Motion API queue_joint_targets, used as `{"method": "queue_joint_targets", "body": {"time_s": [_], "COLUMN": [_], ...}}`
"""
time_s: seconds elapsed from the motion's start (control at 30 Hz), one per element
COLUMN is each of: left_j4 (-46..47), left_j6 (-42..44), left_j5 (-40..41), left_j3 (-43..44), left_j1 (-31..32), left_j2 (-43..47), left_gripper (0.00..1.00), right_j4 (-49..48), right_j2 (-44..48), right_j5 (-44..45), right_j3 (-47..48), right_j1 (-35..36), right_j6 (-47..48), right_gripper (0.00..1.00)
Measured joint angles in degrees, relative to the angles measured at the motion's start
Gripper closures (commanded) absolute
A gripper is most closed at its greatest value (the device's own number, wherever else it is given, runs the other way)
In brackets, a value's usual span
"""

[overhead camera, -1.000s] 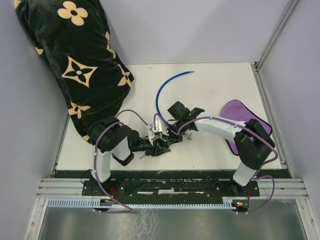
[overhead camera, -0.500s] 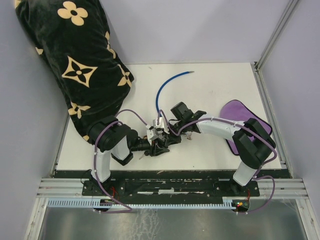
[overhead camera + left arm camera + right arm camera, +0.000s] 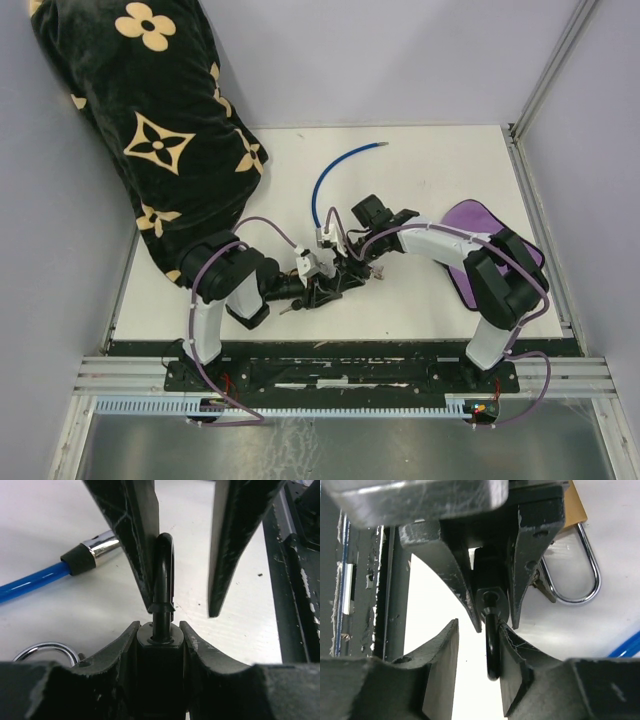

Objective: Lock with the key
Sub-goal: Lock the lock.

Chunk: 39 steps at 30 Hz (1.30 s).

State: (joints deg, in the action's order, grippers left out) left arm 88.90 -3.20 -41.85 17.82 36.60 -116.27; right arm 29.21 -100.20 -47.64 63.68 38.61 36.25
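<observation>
The padlock (image 3: 490, 587) was held between the two arms, over the middle of the desk (image 3: 50, 520) and toward its near edge. The left tool (image 3: 159, 627) was closed on the black body of the padlock. The right tool (image 3: 477, 630) stood open around the shackle (image 3: 163, 565): one finger touched it and the other was clearly apart, so it did not grip.

The first risk, in my judgement, was that only one tool carried the padlock. If the right finger pushed sideways on the shackle, the body could turn or slip in the left grip.

The second risk concerned the key. A silver key ring (image 3: 575, 565) lay on the desk just beside the padlock, but I could not tell where the key itself pointed. The right tool could catch the ring instead of the key.

The blue cable (image 3: 30, 582) with its metal end lay near and could be dragged along.
</observation>
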Motion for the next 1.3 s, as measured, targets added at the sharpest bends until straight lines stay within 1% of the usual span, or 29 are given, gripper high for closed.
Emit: {"method": "queue_joint_targets", "body": {"time_s": [0.07,0.2,0.43,0.63,0.7,0.87,1.1,1.27,1.3], "left_j4": [0.02,0.02,0.02,0.02,0.02,0.02,0.02,0.02,0.02], "left_j6": [0.00,-0.02,-0.02,-0.02,-0.02,-0.02,-0.02,-0.02,-0.04], "left_j5": [0.81,2.03,2.80,2.80,2.80,2.75,2.56,1.99,1.84], "left_j3": [0.50,0.76,0.94,1.05,1.09,1.31,1.31,1.51,1.57], "left_j1": [0.07,0.07,0.07,0.00,0.00,-0.09,-0.11,-0.17,-0.22], "left_j2": [-0.26,-0.37,-0.39,-0.48,-0.48,-0.61,-0.63,-0.76,-0.81], "left_gripper": [0.97,0.97,0.97,0.97,0.97,0.97,0.97,0.97,0.97], "right_j4": [1.20,3.32,4.00,2.80,2.54,2.36,2.34,4.52,5.44], "right_j2": [0.28,2.36,3.67,2.58,1.79,0.28,-0.15,-0.55,-0.96], "right_j5": [-1.51,-2.95,-4.59,-5.11,-5.14,-5.09,-5.16,-5.14,-5.20], "right_j3": [0.04,0.04,0.04,0.04,0.04,0.04,0.35,1.46,2.12], "right_j1": [-1.66,-4.24,-8.74,-8.70,-8.61,-7.63,-7.04,-6.82,-6.78], "right_j6": [0.24,1.05,2.80,3.80,4.17,5.64,9.40,13.55,14.51], "right_gripper": [0.47,0.43,0.48,0.54,0.57,0.75,0.88,0.97,0.98]}}
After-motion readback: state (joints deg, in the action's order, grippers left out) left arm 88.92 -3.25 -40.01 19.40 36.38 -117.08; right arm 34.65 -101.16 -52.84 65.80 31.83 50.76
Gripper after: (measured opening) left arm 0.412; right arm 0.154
